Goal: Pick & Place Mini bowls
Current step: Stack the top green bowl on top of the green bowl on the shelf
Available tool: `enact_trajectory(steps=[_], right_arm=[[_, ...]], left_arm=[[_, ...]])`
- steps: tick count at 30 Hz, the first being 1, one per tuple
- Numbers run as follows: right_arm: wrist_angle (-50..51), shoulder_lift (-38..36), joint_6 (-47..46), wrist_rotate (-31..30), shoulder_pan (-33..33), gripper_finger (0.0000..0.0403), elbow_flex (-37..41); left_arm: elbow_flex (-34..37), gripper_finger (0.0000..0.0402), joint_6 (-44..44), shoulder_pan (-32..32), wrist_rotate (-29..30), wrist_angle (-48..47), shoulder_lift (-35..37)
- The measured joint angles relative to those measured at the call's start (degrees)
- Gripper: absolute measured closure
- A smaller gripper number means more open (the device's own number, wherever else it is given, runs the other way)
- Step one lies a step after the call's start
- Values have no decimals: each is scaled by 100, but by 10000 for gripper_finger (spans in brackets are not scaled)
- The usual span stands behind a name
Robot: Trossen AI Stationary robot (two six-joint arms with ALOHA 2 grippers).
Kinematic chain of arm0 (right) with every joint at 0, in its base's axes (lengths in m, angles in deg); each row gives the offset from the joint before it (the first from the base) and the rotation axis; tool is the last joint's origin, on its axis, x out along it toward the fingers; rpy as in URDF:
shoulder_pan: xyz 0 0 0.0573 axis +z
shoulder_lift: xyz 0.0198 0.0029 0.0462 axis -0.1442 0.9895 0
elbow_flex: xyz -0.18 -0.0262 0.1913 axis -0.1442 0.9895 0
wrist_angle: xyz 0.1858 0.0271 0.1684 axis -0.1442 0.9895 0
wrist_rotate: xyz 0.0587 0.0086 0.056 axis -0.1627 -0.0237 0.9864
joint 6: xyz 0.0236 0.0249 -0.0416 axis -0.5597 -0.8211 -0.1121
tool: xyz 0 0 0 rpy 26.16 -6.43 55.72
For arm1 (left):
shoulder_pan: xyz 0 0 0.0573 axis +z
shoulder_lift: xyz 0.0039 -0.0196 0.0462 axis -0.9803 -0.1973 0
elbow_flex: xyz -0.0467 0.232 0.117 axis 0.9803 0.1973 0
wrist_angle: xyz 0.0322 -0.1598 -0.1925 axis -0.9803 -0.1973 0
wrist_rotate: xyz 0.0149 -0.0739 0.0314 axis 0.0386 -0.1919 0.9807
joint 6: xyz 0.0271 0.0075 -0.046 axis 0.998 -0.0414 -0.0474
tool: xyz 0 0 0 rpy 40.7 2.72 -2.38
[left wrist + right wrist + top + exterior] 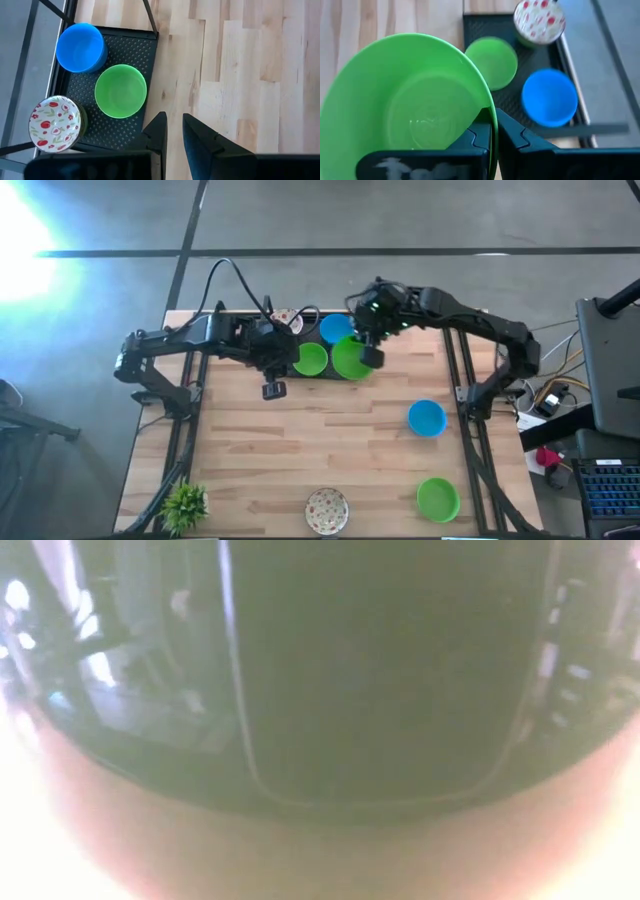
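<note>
My right gripper (368, 356) (494, 131) is shut on a bright green mini bowl (348, 360) (415, 100) over the right end of the black mesh tray (302, 338) (516, 100) at the far edge. In the tray sit a blue bowl (335, 328) (80, 46), a green bowl (310, 359) (120, 91) and a white reddish-patterned bowl (285, 320) (54, 123). My left gripper (273, 389) (173, 135) hovers over bare wood just near of the tray, open by a narrow gap and holding nothing. My right gripper pinches the green bowl's rim (490, 116), one finger inside the bowl and one outside it. The fingers come from above. The bowl is tilted and lifted clear, above the tray's right end.
On the table lie three more bowls: a blue one (427, 418) at the right, a green one (437, 499) at the near right and a patterned one (327, 510) at the near edge. A spiky green plant (184, 505) stands near left. Something dark blocks the low view.
</note>
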Motion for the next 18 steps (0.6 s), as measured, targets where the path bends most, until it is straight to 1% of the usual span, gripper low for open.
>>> enact_trajectory(steps=[6, 9, 14, 18], right_arm=[[-147, 1002, 271, 25, -192, 394, -1080], [-84, 1475, 433, 211, -364, 394, -1578], [99, 2105, 599, 775, -638, 394, -2201], [73, 2621, 429, 807, -713, 394, -2616]], left_arm=[[0, 348, -301, 0, 56, -137, 140], [0, 349, -537, 0, 347, -137, 287], [0, 349, -872, 0, 671, -125, 560], [-2, 348, -1028, 0, 952, -78, 636]])
